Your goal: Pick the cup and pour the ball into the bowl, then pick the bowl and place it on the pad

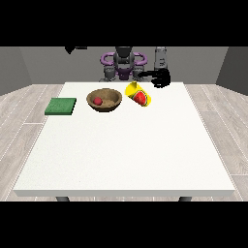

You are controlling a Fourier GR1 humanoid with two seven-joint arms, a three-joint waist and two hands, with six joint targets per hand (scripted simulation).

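Hand at the view's right (161,78) hovers just behind the yellow cup (138,95), apart from it; whether its fingers are open or curled I cannot tell; part of the other hand shows at the top left. That cup lies tipped on the desk (126,155), mouth away from the camera; the red ball (97,101) already sits in the wooden bowl (104,100). Risk, as I judge it: reaching for the bowl could knock the cup into it; the cup lies just beside the bowl. Green pad (61,106) waits near the bowl's other side, the way between unobstructed.
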